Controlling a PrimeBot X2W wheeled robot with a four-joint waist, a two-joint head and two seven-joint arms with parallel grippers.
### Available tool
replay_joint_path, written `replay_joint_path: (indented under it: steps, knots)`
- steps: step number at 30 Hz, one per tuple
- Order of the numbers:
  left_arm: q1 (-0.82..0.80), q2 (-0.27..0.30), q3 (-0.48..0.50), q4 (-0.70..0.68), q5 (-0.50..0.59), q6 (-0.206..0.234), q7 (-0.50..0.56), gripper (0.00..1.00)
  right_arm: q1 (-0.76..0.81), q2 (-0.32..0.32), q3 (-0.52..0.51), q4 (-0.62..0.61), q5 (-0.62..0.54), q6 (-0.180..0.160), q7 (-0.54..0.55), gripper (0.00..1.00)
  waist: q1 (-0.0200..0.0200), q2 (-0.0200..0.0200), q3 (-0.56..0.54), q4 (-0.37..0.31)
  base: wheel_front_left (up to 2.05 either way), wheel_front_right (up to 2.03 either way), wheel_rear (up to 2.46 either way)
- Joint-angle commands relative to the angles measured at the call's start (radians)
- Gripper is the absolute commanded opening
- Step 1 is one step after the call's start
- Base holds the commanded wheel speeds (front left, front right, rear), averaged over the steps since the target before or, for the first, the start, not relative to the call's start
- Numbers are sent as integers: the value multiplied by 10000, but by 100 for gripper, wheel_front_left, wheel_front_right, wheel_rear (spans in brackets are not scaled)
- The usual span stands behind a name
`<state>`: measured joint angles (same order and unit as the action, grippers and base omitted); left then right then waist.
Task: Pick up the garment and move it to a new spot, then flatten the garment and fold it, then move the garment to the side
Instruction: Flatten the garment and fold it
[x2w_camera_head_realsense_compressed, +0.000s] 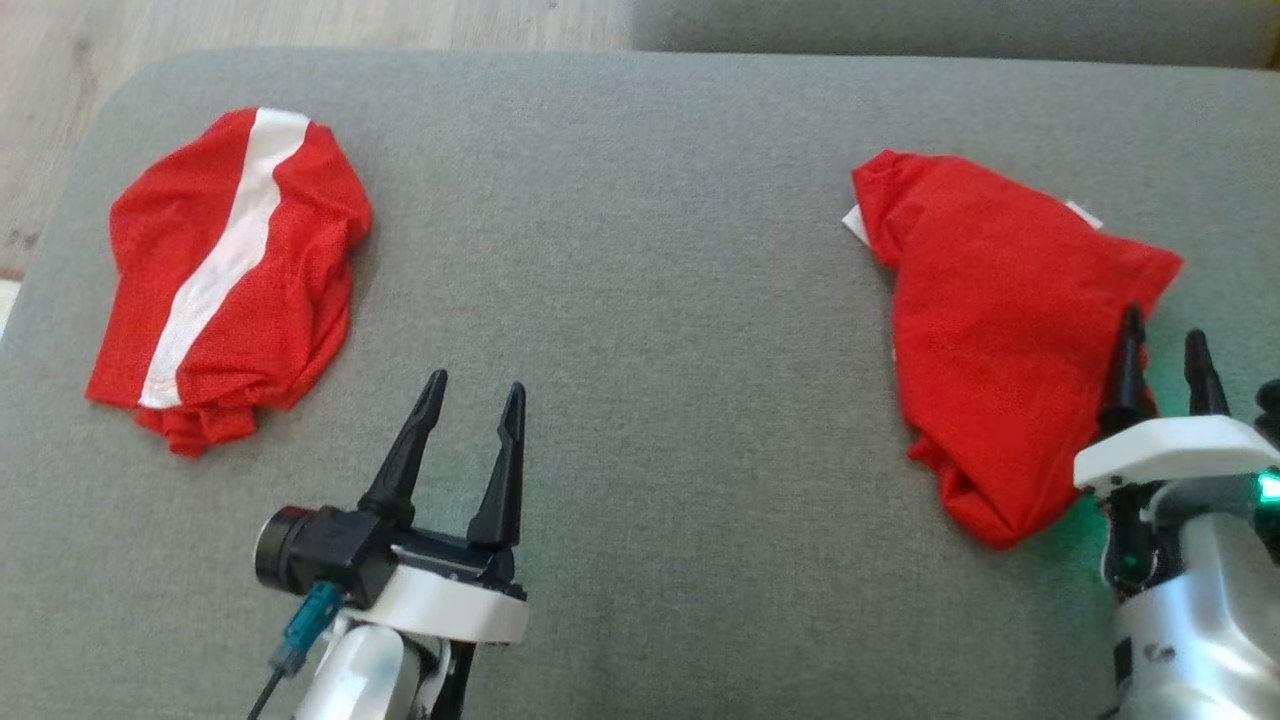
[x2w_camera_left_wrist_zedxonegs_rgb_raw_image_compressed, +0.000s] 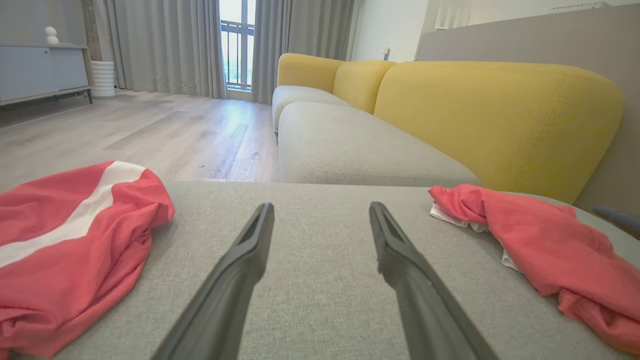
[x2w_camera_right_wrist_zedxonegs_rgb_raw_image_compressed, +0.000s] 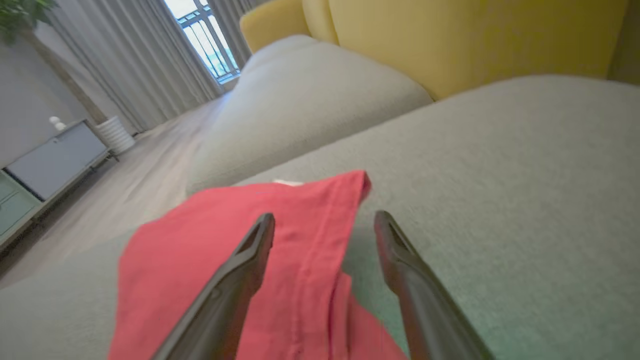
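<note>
A grey cushion (x2w_camera_head_realsense_compressed: 650, 250) carried two bundles. A striped red garment (x2w_camera_head_realsense_compressed: 230, 270) lay crumpled near the far left corner, close to the rounded edge and the wood floor (x2w_camera_head_realsense_compressed: 60, 60) beyond; a plain red garment (x2w_camera_head_realsense_compressed: 1000, 300) lay bunched towards the right. Between them the cushion was bare, wide room. The left gripper (x2w_camera_head_realsense_compressed: 477, 382) stood open over that stretch, holding nothing. The right gripper (x2w_camera_head_realsense_compressed: 1164, 322), also spread wide, sat at the plain garment's near right edge, one finger over cloth, the other over cushion. A yellow sofa (x2w_camera_left_wrist_zedxonegs_rgb_raw_image_compressed: 490, 110) rose behind
</note>
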<state>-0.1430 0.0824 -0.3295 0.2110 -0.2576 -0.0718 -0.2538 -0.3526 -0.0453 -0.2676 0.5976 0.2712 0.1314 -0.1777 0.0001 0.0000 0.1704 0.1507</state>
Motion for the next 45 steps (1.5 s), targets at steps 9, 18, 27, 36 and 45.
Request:
replay_joint_path:
  steps: [9, 18, 27, 36, 45]
  knots:
    - [-639, -199, 456, -22, 216, -241, -79, 100, -1690, -49, 170, 2435, 416, -7, 110, 100, -1, 0, 350, 248, 0, 0, 0]
    - [-560, -279, 595, 188, 301, -340, -80, 100, -2105, -49, 2000, 2162, 494, -7, -725, 0, -1, 0, -9, 50, 0, 0, 0]
    - [-318, -313, 601, 273, 156, -388, -80, 100, -2603, -49, 4159, 320, 957, -7, -642, 0, -1, 0, -754, 207, 0, 0, 0]
    - [32, -319, 210, 238, -509, -191, -80, 100, -5644, -49, 6535, -413, 2498, -7, 316, 0, -1, 0, -1353, 1065, 0, 0, 0]
    - [223, -320, 226, 251, -617, -119, -80, 100, -8422, -49, 7252, 39, 4183, -7, -684, 0, -1, 0, -1460, 1136, 0, 0, 0]
